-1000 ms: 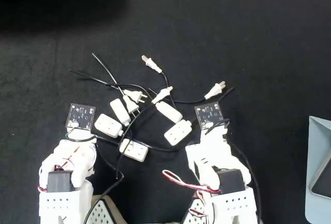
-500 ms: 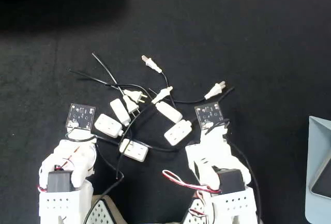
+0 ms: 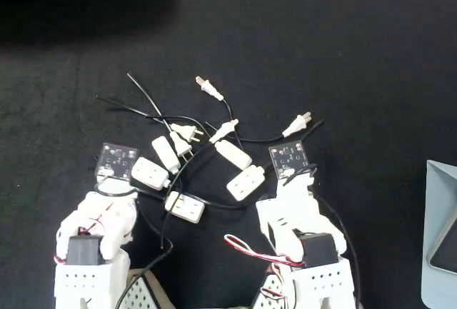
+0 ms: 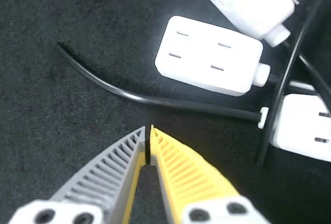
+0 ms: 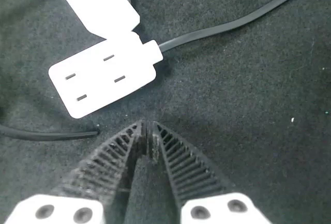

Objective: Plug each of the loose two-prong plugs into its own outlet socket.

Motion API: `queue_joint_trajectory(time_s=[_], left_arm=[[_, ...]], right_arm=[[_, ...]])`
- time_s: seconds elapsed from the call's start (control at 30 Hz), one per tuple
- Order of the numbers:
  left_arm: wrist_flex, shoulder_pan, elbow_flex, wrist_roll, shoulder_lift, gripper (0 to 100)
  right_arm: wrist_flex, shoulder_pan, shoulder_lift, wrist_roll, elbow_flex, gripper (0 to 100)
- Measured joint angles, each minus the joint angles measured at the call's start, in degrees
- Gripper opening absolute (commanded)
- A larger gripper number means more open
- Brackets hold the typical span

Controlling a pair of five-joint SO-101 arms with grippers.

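My left pincer is pressed together with nothing in it, low over the table close to its near edge. My right pincer, further toward the right edge, is pressed together too and just as empty. A black cable lies just ahead of my left tips, and beyond it the left socket, slots up and all of them bare. The right socket lies just ahead of my right tips, also slots up and empty. A third socket sits between my two arms.

No plug is seated, so I judge the task barely begun, and the first job is to fetch a plug. They lie past the sockets, toward the middle of the table: the left plug, the middle plug, the right plug and, farthest out, the far plug. To do it well I should spread one pincer and take a plug by its white body, leaving the prongs clear. The other pincer should pin the socket, since so light a block will likely slide when pushed.

The cables cross one another among the sockets, so a lifted plug may drag its neighbours along. A white block lies just beyond the right socket. A grey-blue tray stands at the right edge, well apart.
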Motion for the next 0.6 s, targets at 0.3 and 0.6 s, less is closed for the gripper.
queue_joint_trajectory(time_s=[0.3, 0.6], left_arm=[[-1.05, 0.09, -2.02, 0.00, 0.00, 3], [-2.46, -6.33, -5.01, 0.00, 0.00, 3]], right_arm=[[0.00, 1.93, 0.00, 0.00, 0.00, 1.5], [-3.87, 8.44, 0.00, 10.29, -6.42, 1.5]])
